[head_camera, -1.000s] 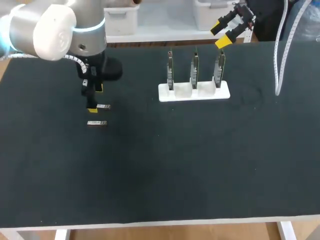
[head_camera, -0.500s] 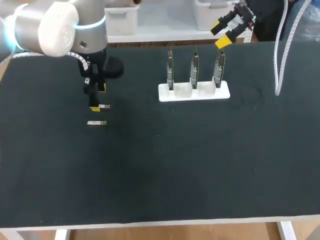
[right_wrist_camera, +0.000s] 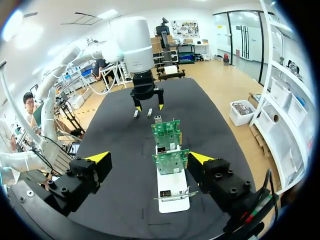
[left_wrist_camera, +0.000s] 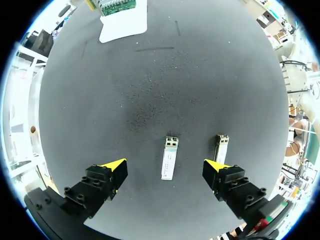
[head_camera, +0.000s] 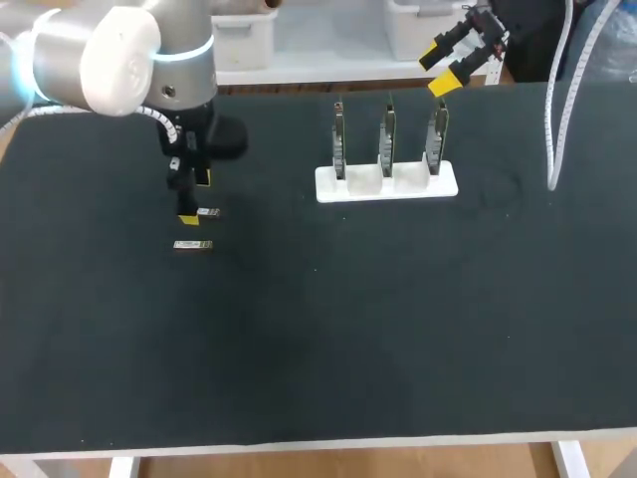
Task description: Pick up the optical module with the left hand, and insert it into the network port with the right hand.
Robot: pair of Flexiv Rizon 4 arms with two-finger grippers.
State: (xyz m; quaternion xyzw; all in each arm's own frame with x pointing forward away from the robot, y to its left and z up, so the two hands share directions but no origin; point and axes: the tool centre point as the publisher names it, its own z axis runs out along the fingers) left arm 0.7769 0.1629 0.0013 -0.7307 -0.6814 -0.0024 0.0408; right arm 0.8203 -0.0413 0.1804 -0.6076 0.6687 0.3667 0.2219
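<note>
Modules number two: one module (left_wrist_camera: 170, 158) lies between the wide-open, empty fingers of the left gripper (left_wrist_camera: 165, 166), the other module (left_wrist_camera: 221, 144) just beside one finger. Right gripper (right_wrist_camera: 149, 158) gapes empty near three boards (head_camera: 386, 134) in one holder (head_camera: 386, 183).

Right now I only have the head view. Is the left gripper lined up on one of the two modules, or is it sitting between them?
Observer: In the left wrist view one optical module lies between the fingers of the open left gripper, and neither finger touches it.
Operator: And the other one?
Observer: The second module lies parallel to it, close to one fingertip. I cannot tell whether they touch.
Operator: What does the right side see?
Observer: The right gripper is open. The green boards stand in a row on the white stand, straight ahead of the gap between its fingers.
</note>
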